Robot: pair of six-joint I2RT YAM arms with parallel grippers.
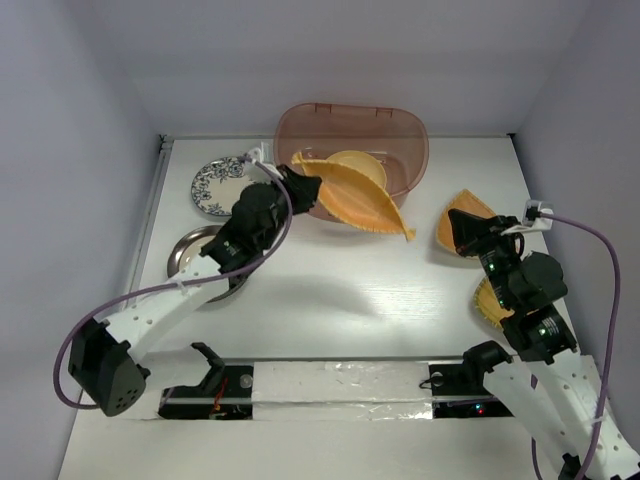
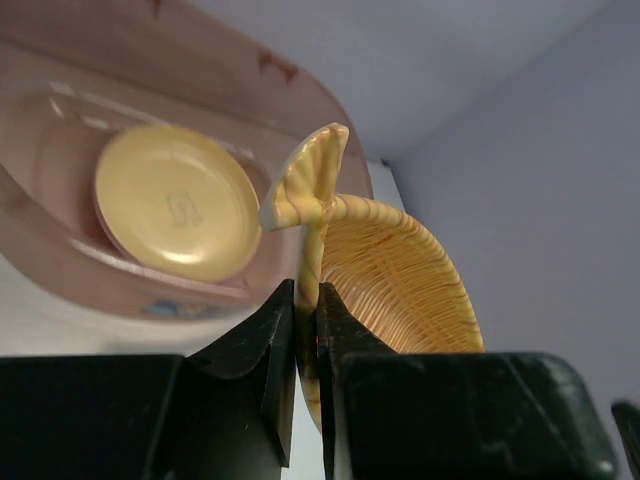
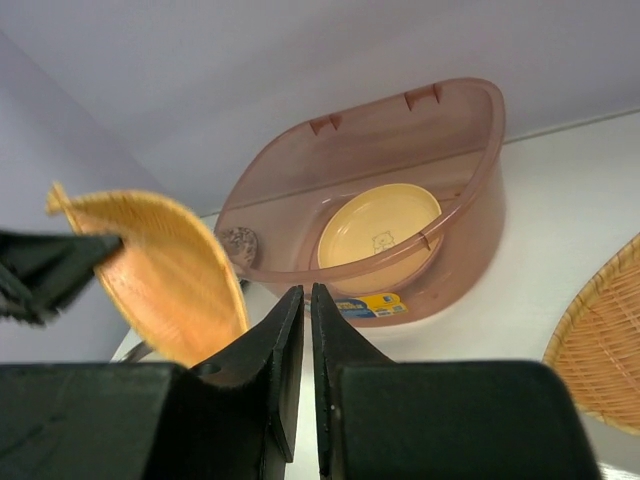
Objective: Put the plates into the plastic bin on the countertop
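Going from the left: the floral plate (image 1: 218, 185) and the metal plate (image 1: 190, 250) sit on the tabletop (image 1: 350, 300) by the left wall, nobody touching them. The metal one is partly hidden under my left arm.

My left tool (image 2: 305, 285) is clenched on the edge of a fan plate (image 2: 400, 280), close to its curled narrow end. The plate is up in the air and tipped well on its side. From above, it hangs across the near rim of the bin (image 1: 352, 140), with the far pointed end out over the tabletop in front. So I'd say I'm mid-delivery: carried, but not in yet.

Inside the bin there's a yellow plate (image 2: 175, 205) lying flat on the bottom.

Over on the right, my right tool (image 3: 307, 290) has its fingers pinched nearly together with nothing in them. It hovers by a second fan plate (image 1: 478, 207), and a third fan plate (image 1: 487, 300) lies nearer my base. Both are on the tabletop.

Next move, as I see it: carry the held plate further back so all of it clears the near rim, level it a bit, lower it onto the yellow one, then let go. The far pointed end looks like the part likely to catch the rim.
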